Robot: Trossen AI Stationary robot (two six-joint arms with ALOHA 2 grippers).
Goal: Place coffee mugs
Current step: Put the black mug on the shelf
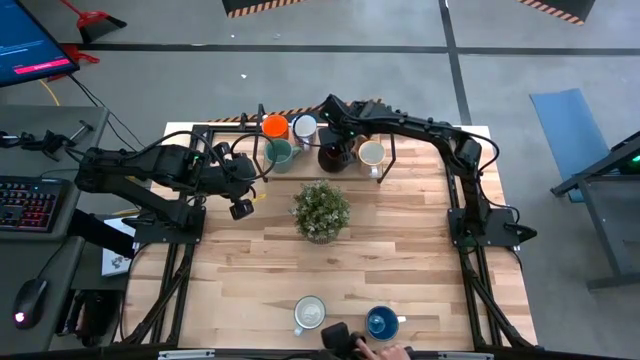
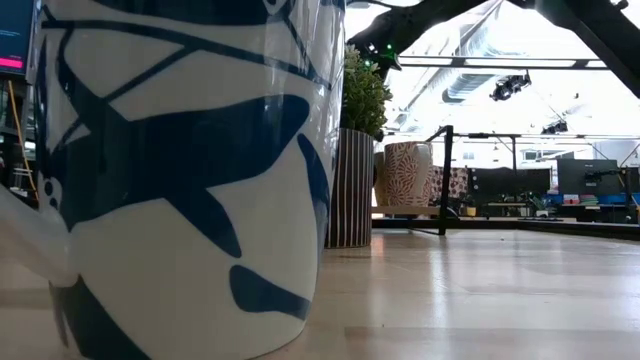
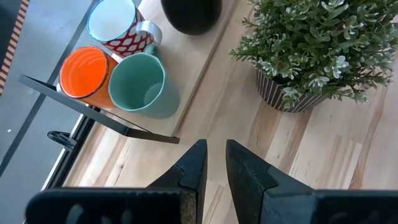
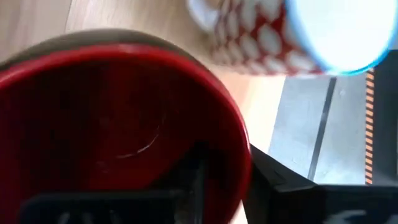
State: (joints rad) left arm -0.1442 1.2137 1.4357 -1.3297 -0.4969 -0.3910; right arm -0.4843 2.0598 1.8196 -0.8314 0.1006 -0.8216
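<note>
On a raised wooden shelf point(image 1: 350, 165) at the table's far edge stand an orange mug point(image 1: 275, 126), a white mug with red pattern point(image 1: 305, 127), a teal-green mug point(image 1: 280, 154), a dark red mug point(image 1: 333, 156) and a cream mug point(image 1: 372, 153). A white mug point(image 1: 310, 313) and a blue mug point(image 1: 381, 323) stand by the near edge. My right gripper point(image 1: 338, 140) is opening at the dark red mug point(image 4: 118, 124). My left gripper point(image 3: 214, 152) hovers left of the plant, open by a narrow gap, pointing down at the bare wood between shelf and plant. My right gripper straddles the dark red mug's rim and wall point(image 4: 239, 155), one finger point(image 4: 196, 171) inside the mug and the other finger point(image 4: 280, 183) outside. The fingers come from above. The mug stays upright, mouth up; whether its base rests on the shelf I cannot tell.
A leafy potted plant point(image 1: 322, 210) in a striped pot stands mid-table, close to my left gripper. A blue-and-white patterned mug point(image 2: 180, 170) fills the low view's foreground. A person's hand point(image 1: 388, 352) shows at the near edge. Bare wood point(image 1: 400, 250) lies between plant and near mugs.
</note>
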